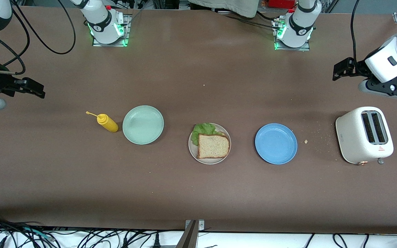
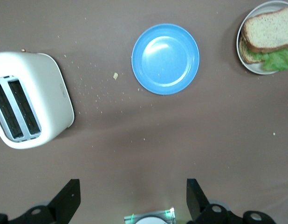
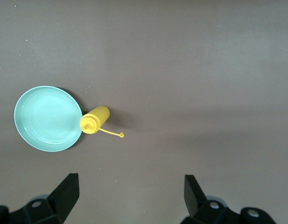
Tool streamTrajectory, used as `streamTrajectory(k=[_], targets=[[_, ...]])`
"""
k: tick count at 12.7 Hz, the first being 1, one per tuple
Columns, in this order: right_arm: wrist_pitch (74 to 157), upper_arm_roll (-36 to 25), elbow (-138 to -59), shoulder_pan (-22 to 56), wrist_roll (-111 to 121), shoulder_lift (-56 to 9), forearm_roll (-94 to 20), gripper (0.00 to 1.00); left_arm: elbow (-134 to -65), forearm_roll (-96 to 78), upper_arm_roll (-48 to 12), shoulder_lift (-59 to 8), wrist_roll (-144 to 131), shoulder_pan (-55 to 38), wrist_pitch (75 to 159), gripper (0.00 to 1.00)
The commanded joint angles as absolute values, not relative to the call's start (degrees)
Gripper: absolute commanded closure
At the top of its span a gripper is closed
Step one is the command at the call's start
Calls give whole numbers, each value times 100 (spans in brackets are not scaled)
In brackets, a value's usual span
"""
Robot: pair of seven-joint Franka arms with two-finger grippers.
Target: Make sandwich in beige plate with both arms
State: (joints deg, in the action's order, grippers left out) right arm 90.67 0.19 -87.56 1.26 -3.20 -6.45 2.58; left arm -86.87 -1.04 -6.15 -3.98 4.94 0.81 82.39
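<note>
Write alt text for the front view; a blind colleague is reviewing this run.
A sandwich, lettuce under the top bread slice, sits on a beige plate mid-table between an empty mint plate and an empty blue plate. A mustard bottle and toaster flank them; both open pincers, left and right, hang over the table's ends.

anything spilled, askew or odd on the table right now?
Only crumbs: a scatter on the bare table between the blue plate and the toaster, with one larger bit beside the plate. The sandwich sits on the beige plate, lettuce sticking out at one edge. Both grippers hang open, clear of everything.
</note>
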Motion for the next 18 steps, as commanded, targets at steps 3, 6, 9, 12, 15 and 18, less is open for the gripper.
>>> streamTrajectory(k=[3, 6, 9, 12, 15, 18], targets=[[9026, 26, -8736, 97, -325, -624, 246, 0, -9481, 71, -484, 280, 239, -26, 8868, 0], [9035, 26, -8745, 97, -325, -624, 246, 0, -9475, 35, -431, 299, -149, -26, 8859, 0], [9053, 35, -8728, 97, -325, -624, 229, 0, -9405, 53, -431, 281, -140, -18, 8816, 0], [9035, 35, -8745, 97, -325, -615, 246, 0, -9343, 35, -448, 246, -114, 62, 8728, 0], [9018, 35, -8745, 97, -325, -615, 246, 0, -9325, 35, -466, 255, -132, 62, 8588, 0], [9018, 35, -8736, 105, -325, -615, 246, 0, -9325, 35, -475, 255, -132, 53, 8534, 0]])
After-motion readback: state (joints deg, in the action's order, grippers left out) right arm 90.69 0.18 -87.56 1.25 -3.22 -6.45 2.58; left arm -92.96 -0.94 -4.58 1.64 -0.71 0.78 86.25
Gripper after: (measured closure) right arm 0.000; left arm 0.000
